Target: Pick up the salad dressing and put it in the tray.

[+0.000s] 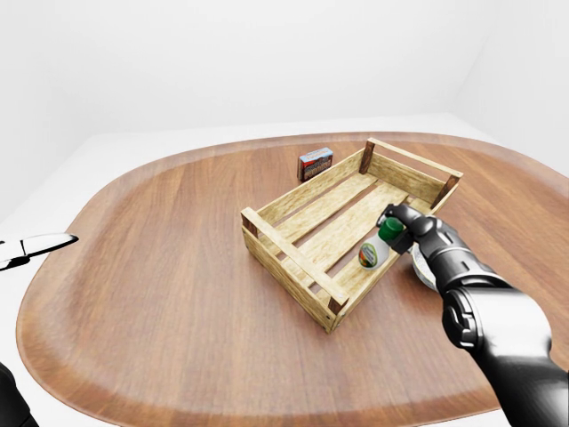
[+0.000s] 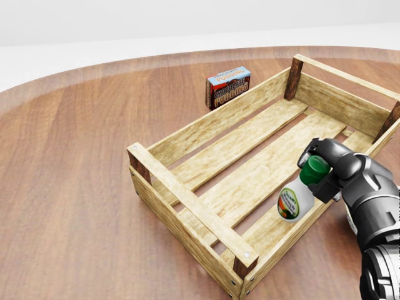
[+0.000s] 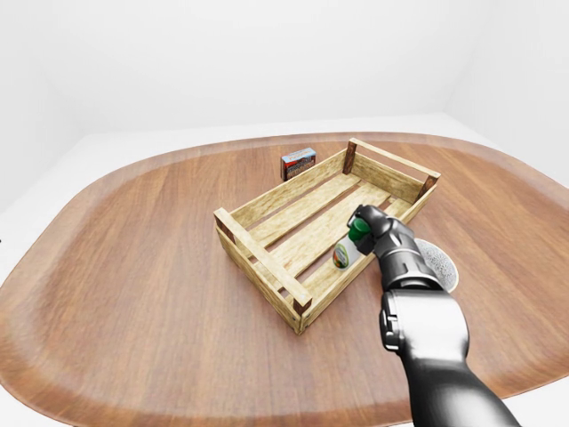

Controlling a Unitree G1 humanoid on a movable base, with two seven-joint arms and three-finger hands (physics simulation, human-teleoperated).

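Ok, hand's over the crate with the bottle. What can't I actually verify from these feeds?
- Whether the salad dressing rests on the tray slats: no side view.
- Grip on its green cap: right hand covers the contact.
- White round thing beside the tray: arm hides part.
- Left hand: cut by left-eye view's edge.
- Bottle label: too small.

Salad dressing bottle (image 2: 295, 201): white body, green cap, round label in orange and green. Tray (image 2: 187, 141): pale yellowish slats, dark brown corner posts. Right hand (image 2: 337, 167): glossy black and grey. Pudding box (image 2: 228, 87) (at tray's 11 o'clock): brown, blue, red, white lettering. Table (image 2: 75, 187): reddish-brown woodgrain.
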